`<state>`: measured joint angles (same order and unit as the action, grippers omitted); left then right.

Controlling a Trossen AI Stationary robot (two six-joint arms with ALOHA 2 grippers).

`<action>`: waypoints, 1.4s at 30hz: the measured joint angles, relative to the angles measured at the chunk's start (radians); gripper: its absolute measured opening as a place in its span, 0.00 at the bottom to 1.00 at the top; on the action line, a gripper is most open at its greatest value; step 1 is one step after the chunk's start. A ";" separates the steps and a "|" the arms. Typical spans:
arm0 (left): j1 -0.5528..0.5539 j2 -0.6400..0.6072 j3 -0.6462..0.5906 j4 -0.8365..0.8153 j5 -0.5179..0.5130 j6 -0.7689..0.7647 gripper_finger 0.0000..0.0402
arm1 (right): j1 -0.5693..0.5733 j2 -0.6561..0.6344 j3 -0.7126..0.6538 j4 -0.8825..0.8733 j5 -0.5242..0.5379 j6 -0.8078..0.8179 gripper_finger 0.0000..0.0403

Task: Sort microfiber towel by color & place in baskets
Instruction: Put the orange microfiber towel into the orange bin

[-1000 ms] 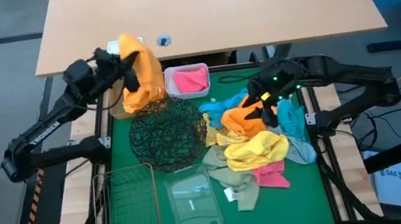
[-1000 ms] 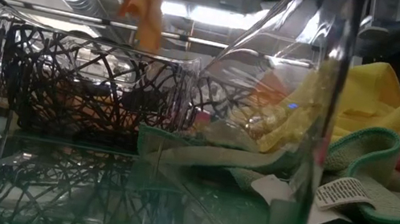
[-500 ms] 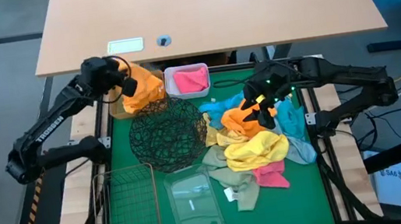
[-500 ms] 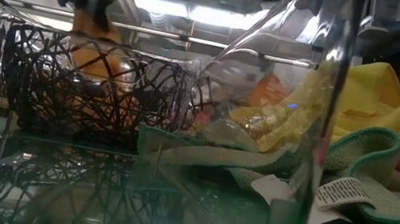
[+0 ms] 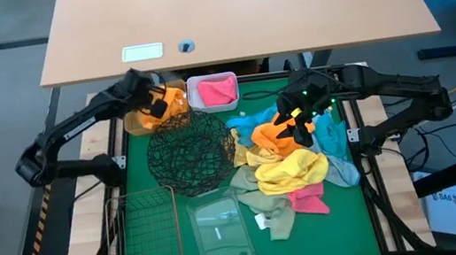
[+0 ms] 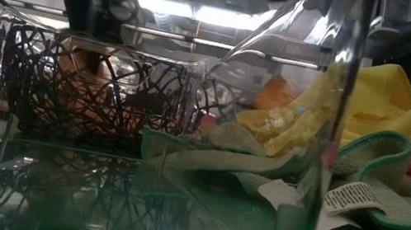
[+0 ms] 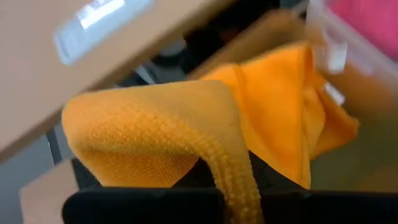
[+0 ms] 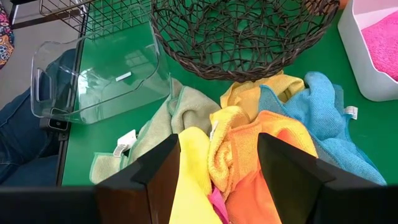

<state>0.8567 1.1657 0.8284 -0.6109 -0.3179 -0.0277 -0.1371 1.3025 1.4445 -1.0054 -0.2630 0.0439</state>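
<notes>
High view: the left end effector (image 5: 152,105) is clamped on an orange towel (image 5: 169,101) over the tan box (image 5: 137,122); it should release only once low inside. The right end effector (image 5: 303,123), fingers apart, hovers above the towel pile (image 5: 292,172).

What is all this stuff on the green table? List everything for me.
Orange towel: one, being lowered into the tan box, far left corner.
Pink towel: one, in the white tub, far middle.
Wire-mesh bowl: one, black, centre.
Wire basket: one, near left.
Clear tub: one, near middle.
Towel pile: orange, yellow, blue, olive, pink, right side.
Wooden desk: one, beyond the table.
Left hand: shut on the orange towel.
Right hand: open, over the pile.
</notes>
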 joint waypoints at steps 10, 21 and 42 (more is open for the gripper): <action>-0.019 0.169 -0.020 0.002 0.001 0.006 0.01 | 0.000 0.000 0.000 0.000 0.000 0.000 0.53; -0.020 0.212 -0.015 -0.004 0.002 0.006 0.07 | 0.000 0.000 0.000 0.000 0.000 0.000 0.53; -0.027 0.212 0.294 -0.313 0.047 0.004 0.33 | 0.000 0.000 0.000 0.000 0.000 0.004 0.53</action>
<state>0.8295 1.3781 1.1224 -0.9240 -0.2705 -0.0235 -0.1371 1.3025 1.4445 -1.0059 -0.2631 0.0477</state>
